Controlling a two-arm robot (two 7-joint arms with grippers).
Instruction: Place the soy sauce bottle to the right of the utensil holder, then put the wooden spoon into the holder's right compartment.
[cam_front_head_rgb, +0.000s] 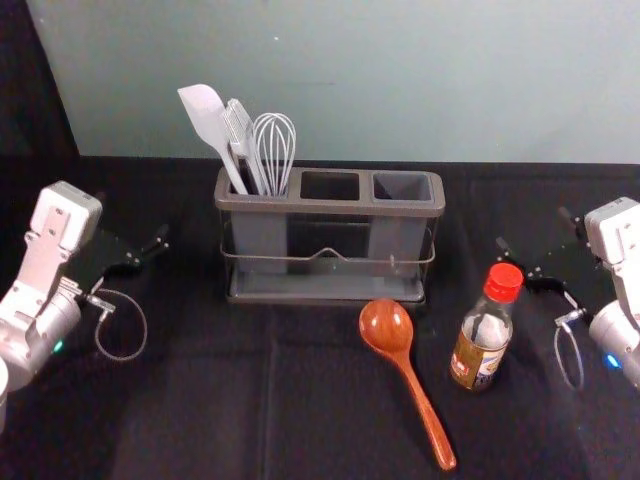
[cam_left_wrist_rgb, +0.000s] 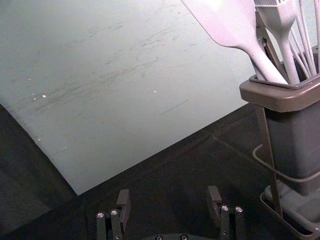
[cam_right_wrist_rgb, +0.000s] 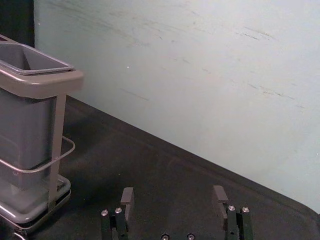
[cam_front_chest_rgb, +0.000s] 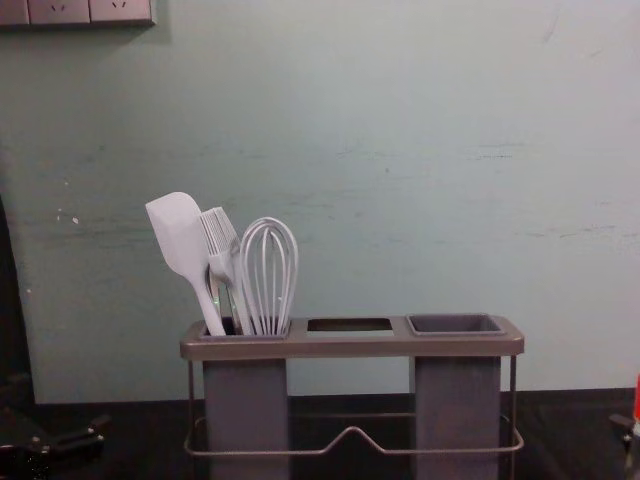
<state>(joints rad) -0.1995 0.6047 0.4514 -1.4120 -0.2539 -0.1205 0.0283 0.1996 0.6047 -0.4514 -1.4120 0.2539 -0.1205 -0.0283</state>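
"One wooden spoon (cam_front_head_rgb: 386, 326): where?"
"Lying on the black worktop (cam_front_head_rgb: 200, 400), just in front of the utensil holder (cam_front_head_rgb: 330, 207), away from the far edge. Its handle slants toward the near right corner."
"The soy sauce bottle (cam_front_head_rgb: 481, 348)?"
"Upright, right of the spoon."
"And the arms?"
"Left gripper (cam_front_head_rgb: 133, 217), left of the holder, spread; right gripper (cam_front_head_rgb: 533, 228), beyond the bottle, also spread."

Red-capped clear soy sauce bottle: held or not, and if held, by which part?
Nothing is held. The left end effector and right end effector are open and empty; the bottle stands on the black cloth.
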